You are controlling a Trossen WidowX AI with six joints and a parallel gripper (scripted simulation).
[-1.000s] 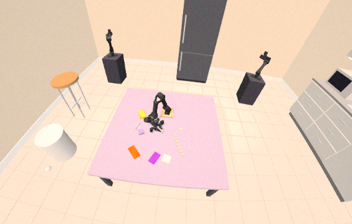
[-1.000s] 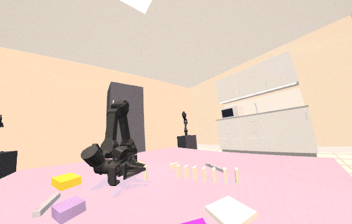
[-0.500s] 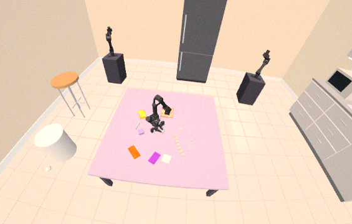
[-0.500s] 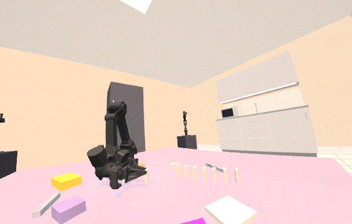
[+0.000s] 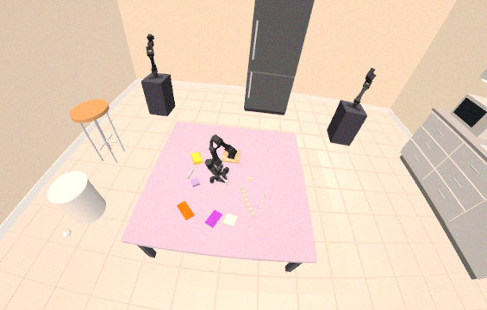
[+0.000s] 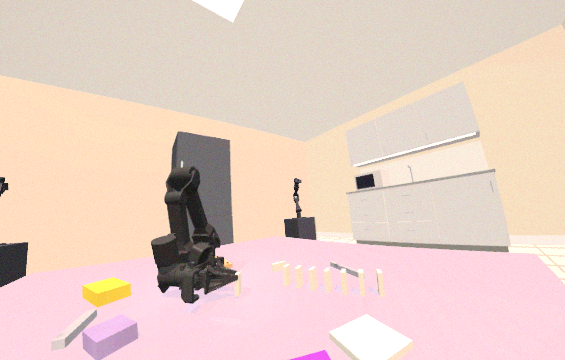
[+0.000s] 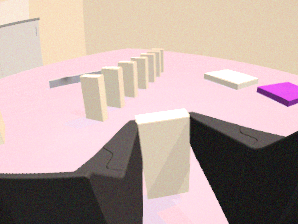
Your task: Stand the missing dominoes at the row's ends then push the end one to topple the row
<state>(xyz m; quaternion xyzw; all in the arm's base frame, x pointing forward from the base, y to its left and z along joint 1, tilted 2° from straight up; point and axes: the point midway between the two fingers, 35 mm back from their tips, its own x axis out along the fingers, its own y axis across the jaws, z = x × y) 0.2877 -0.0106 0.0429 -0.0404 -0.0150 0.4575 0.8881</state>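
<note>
I have the claw (image 7: 162, 163) clamped on a domino (image 7: 164, 152), gripped by its sides so it hangs upright, ready to stand without turning. It sits low over the table (image 6: 462, 300), well short of the row (image 6: 332, 279), on the arm's side of it. A spare domino (image 6: 278, 265) lies flat at the row's near end.

The wrist view shows the row (image 7: 123, 83) at a slant, off to the left, so I can line my piece up with it, but it hides the gap to the table. The exterior view shows the domino (image 6: 237, 284) near the surface; whether it touches, I can't quite tell. From the top, the row (image 5: 247, 201) is barely a pale streak.
</note>
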